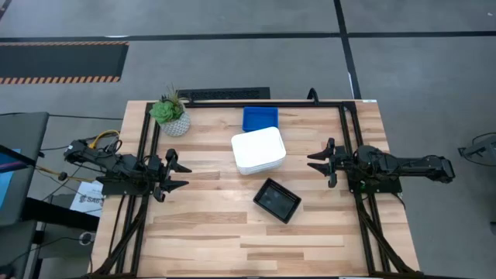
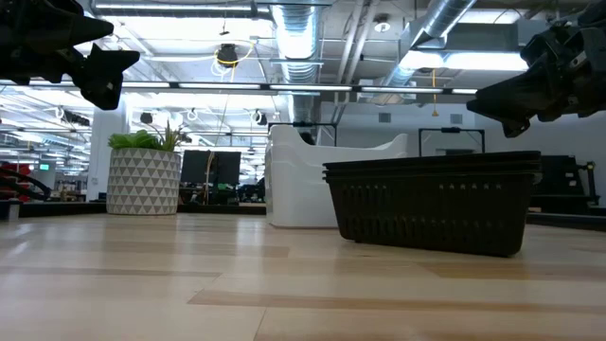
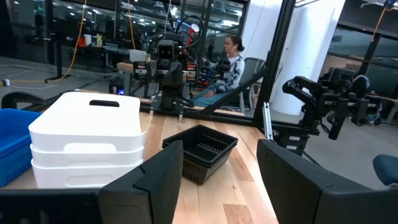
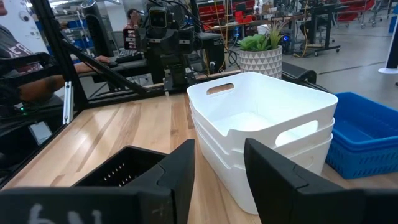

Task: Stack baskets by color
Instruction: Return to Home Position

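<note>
Sitting mid-table, the black baskets (image 1: 277, 199) lie between the spread left hand (image 1: 184, 176) and spread right hand (image 1: 312, 163).

Surface: light wood plank table (image 1: 232, 240), boards ran left to right.
Frame: black rails (image 1: 346, 132) lay along both sides and the far edge.
Far-left corner: potted plant (image 1: 170, 114) in a white patterned pot, upright, well apart from the baskets.
Far edge, middle: blue basket stack (image 1: 260, 118), count unclear.
Centre: white basket stack (image 1: 258, 150), three nested, just in front of the blue one; contact between them could not be told.
Front of centre, slightly right: black basket stack (image 1: 277, 199), nested, turned at an angle to the table edges, apart from the white stack.
Near half: bare wood.
</note>
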Controlling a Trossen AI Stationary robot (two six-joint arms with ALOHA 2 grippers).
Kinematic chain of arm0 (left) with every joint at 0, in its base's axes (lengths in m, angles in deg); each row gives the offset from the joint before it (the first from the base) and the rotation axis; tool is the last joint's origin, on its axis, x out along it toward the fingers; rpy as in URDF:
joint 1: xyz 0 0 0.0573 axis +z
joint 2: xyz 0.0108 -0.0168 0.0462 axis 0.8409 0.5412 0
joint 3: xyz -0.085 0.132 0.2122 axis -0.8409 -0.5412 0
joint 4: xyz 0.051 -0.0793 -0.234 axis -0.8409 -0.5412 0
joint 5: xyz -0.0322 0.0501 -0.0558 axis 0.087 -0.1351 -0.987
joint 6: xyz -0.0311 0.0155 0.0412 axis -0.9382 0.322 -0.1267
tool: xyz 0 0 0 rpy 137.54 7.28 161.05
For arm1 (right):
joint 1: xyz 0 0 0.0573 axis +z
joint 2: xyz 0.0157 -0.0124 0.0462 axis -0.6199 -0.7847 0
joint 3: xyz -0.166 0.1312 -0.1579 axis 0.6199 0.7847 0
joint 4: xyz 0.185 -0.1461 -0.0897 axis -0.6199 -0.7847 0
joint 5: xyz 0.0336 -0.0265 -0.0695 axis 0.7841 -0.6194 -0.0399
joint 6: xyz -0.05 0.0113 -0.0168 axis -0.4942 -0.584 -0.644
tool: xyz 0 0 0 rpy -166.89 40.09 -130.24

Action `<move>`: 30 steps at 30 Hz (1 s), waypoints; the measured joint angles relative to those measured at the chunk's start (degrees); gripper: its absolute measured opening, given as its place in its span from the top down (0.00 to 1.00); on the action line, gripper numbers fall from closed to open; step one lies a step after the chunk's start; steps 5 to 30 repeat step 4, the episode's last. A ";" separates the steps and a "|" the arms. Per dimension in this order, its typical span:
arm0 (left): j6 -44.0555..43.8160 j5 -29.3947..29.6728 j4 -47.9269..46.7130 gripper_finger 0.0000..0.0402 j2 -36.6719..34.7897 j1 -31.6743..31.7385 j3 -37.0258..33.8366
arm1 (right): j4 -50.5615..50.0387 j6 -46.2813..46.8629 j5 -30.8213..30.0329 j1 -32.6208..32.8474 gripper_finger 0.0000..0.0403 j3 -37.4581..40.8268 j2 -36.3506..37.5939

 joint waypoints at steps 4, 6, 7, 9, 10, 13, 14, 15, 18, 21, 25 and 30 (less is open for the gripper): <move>0.00 -0.01 0.00 0.51 -0.02 -0.01 -0.01 | -0.01 0.00 0.00 0.01 0.60 0.00 -0.02; 0.00 -0.01 0.00 0.51 -0.02 -0.01 -0.01 | -0.01 0.00 0.00 0.01 0.60 0.00 -0.02; 0.00 -0.01 0.00 0.51 -0.02 -0.01 -0.01 | -0.01 0.00 0.00 0.01 0.60 0.00 -0.02; 0.00 -0.01 0.00 0.51 -0.02 -0.01 -0.01 | -0.01 0.00 0.00 0.01 0.60 0.00 -0.02; 0.00 -0.01 0.00 0.51 -0.02 -0.01 -0.01 | -0.01 0.00 0.00 0.01 0.60 0.00 -0.02; 0.00 -0.01 0.00 0.51 -0.02 -0.01 -0.01 | -0.01 0.00 0.00 0.01 0.60 0.00 -0.02; 0.00 -0.01 0.00 0.51 -0.02 -0.01 -0.01 | -0.01 0.00 0.00 0.01 0.60 0.00 -0.02; 0.00 -0.01 0.00 0.51 -0.02 -0.01 -0.01 | -0.01 0.00 0.00 0.01 0.60 0.00 -0.02; 0.00 -0.01 0.00 0.51 -0.02 -0.01 -0.01 | -0.01 0.00 0.00 0.01 0.60 0.00 -0.02; 0.00 -0.01 0.00 0.51 -0.02 -0.01 -0.01 | -0.01 0.00 0.00 0.01 0.60 0.00 -0.02; 0.00 -0.01 0.00 0.51 -0.02 -0.01 -0.01 | -0.01 0.00 0.00 0.01 0.60 0.00 -0.02; 0.00 -0.01 0.00 0.51 -0.02 -0.01 -0.01 | -0.01 0.00 0.00 0.01 0.60 0.00 -0.02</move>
